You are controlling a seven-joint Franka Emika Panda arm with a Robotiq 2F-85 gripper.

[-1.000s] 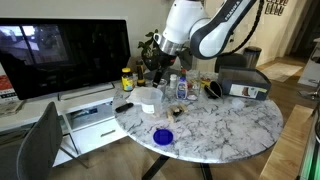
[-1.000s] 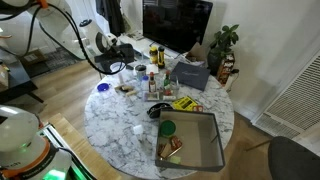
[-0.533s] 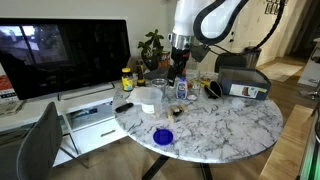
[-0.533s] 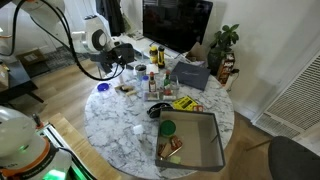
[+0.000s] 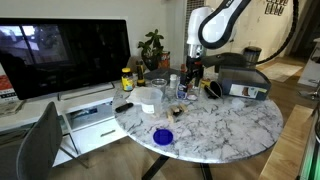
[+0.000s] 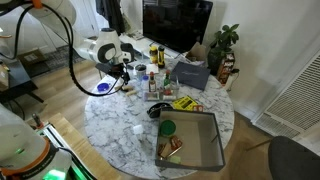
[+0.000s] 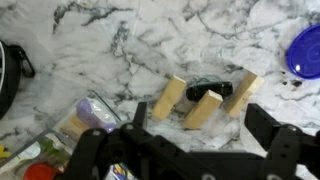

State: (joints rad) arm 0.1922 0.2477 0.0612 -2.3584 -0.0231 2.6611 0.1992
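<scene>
Open gripper (image 7: pixel 198 128) above three wooden blocks (image 7: pixel 205 108) beside the blue dish (image 7: pixel 305 50).

The jaws stand wide and hold nothing. The blocks lie side by side on the marble table (image 7: pixel 130 40), just beside the blue dish, with a small black piece (image 7: pixel 208 88) touching the middle one. Only the wrist view shows the blocks clearly, along with a purple-capped bottle (image 7: pixel 95 113) on their far side from the dish. In an exterior view a grey tray (image 6: pixel 214 118), well apart from the dish, holds a few brownish things too small to name, and a green lid (image 6: pixel 167 128) sits inside it. In an exterior view a cluster of bottles (image 5: pixel 178 88) beyond the dish crowds the gripper, and the blocks can only just be made out.
</scene>
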